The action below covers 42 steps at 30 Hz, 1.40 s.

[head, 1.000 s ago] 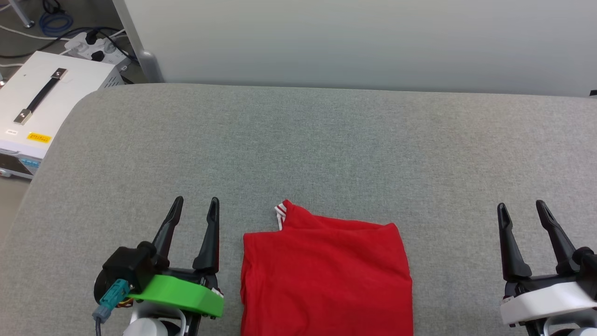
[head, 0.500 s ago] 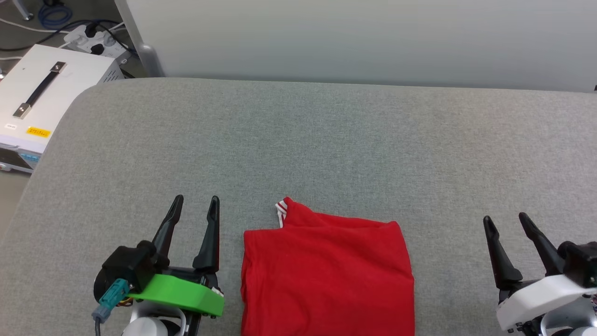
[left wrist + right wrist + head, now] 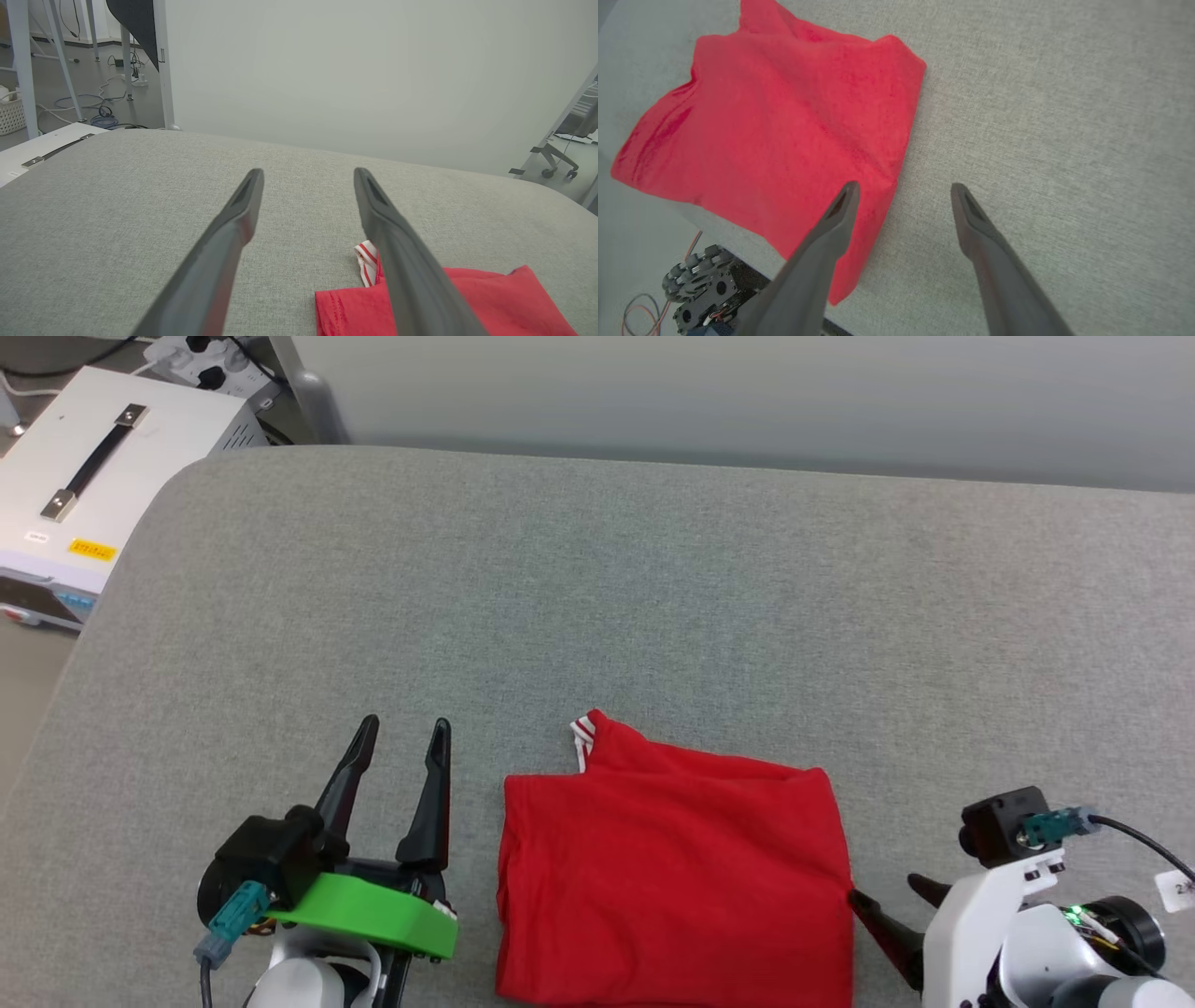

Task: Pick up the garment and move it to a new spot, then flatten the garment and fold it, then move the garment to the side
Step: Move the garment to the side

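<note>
Jaws wide apart beside garment (image 3: 672, 877)

Garment (image 3: 672, 877): near edge cut off by the head view's bottom edge.
Right gripper (image 3: 885, 889): finger bases hidden behind its white wrist (image 3: 971, 919).

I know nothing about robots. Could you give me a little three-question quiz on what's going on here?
1. True or false: the left pincer grips the shirt.
2. What pokes out at the folded shirt's far left corner? A) striped trim B) a zip C) a button
3. Fill in: the ___ pincer points sideways at the shirt's edge.
Key: 1 false, it stands open beside the shirt. 2 A. 3 right pincer.
</note>
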Motion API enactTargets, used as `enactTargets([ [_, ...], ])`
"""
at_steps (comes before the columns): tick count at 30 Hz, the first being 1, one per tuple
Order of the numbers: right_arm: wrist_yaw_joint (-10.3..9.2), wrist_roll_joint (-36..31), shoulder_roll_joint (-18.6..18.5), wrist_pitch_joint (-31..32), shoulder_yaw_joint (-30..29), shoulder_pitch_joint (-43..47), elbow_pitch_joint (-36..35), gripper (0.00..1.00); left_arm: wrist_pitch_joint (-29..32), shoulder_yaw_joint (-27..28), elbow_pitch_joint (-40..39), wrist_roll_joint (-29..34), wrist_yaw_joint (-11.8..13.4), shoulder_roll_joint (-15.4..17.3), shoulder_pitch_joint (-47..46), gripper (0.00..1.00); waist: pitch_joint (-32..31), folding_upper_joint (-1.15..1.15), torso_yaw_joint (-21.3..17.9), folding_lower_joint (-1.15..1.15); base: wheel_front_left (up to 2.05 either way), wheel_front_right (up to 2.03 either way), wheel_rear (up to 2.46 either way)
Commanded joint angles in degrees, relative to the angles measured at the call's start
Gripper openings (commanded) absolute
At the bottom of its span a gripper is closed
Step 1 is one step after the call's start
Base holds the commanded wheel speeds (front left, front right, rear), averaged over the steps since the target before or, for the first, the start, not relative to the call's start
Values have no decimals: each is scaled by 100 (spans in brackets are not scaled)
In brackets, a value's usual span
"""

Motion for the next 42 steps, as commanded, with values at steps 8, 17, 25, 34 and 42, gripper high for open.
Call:
enactTargets([
  [8,-2,-196,503,578,13,-438,390,100,-33,-73,36,-30,-18,-33,-263,100,287,0,323,0,0,0,0],
  [17,-2,-495,767,641,36,-610,1189,100,-33,-105,56,-49,-18,-27,-378,100,435,0,500,0,0,0,0],
  [25,-2,-383,702,412,237,-649,1582,0,-33,-147,94,-56,-19,-15,-367,100,392,0,505,0,0,0,0],
  [34,-2,-401,308,109,415,-815,1378,0,-33,-164,75,-53,-19,31,-292,100,103,0,205,0,0,0,0],
  [42,-2,-398,-723,213,697,-1115,888,0,-33,-323,40,43,-19,60,-234,100,16,0,-388,0,0,0,0],
])
